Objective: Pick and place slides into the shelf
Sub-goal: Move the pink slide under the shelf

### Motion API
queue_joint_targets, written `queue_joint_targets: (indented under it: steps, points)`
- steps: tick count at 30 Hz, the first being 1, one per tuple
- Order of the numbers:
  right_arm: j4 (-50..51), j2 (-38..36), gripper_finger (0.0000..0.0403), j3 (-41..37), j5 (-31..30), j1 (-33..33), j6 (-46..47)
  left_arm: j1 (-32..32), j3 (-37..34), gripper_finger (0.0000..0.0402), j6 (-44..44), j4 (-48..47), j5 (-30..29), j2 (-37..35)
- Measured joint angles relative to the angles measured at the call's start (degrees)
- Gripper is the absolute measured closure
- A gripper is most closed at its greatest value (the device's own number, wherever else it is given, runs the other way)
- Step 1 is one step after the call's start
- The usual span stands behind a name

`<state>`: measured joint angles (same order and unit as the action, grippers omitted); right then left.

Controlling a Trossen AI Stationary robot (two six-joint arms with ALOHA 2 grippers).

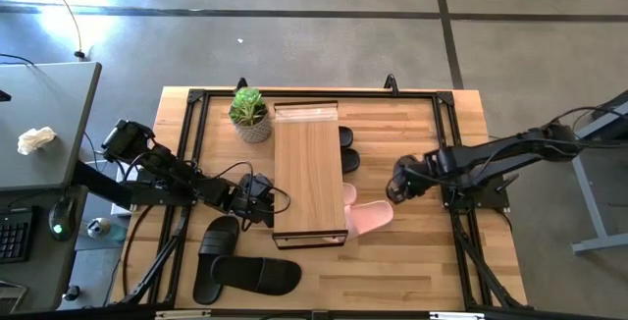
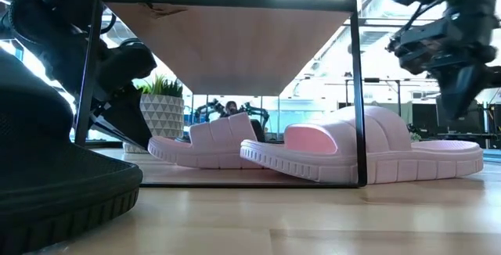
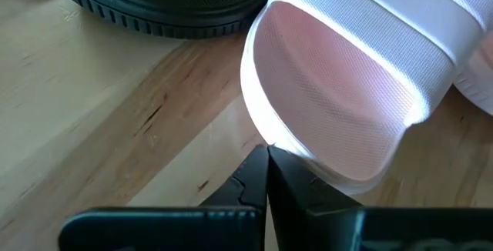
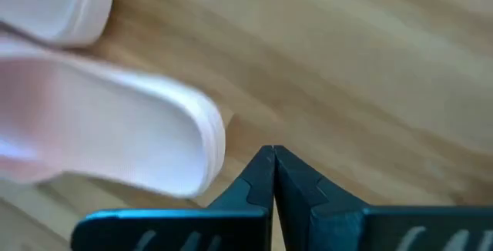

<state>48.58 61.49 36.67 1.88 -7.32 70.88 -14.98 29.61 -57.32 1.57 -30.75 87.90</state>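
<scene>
The light-wood shelf (image 1: 309,163) stands mid-table. Two pale pink slides lie flat on the table at its near right end. One (image 1: 373,216) sticks out to the right; the other (image 2: 205,141) sits farther under the shelf (image 2: 227,44). Two black slides (image 1: 348,149) peek out of the shelf's right side, and two more (image 1: 240,266) lie on the table near the left front. My left gripper (image 1: 261,200) is shut at the shelf's left side, against the inner pink slide. My right gripper (image 1: 397,188) is shut and hovers right of the outer pink slide (image 4: 115,132), apart from it. My left gripper meets the inner pink slide at the rim of its rounded end (image 3: 266,137). Only the tips of the shut fingers (image 3: 262,166) are against it. They come from the table's left, slanting down under the shelf. The slide lies flat on the table.
A potted plant (image 1: 249,114) stands at the shelf's far left corner. A black frame (image 1: 186,124) runs around the table's edges. Bare wood lies right of the shelf and along the near edge. A black slide (image 3: 169,5) lies close to my left gripper.
</scene>
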Motion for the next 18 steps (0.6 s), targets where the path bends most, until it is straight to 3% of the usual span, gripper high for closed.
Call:
queue_joint_targets:
  steps: [9,18]
  points:
    - [-0.34,2.55,0.0403,-0.01,-2.9,-8.86,9.68,-0.02,0.0,0.0402,0.0,0.03,0.03,0.0]
    - [-9.47,11.27,0.0403,-0.04,-2.44,-11.51,10.2,-0.02,0.0,0.0402,0.0,0.08,0.05,0.0]
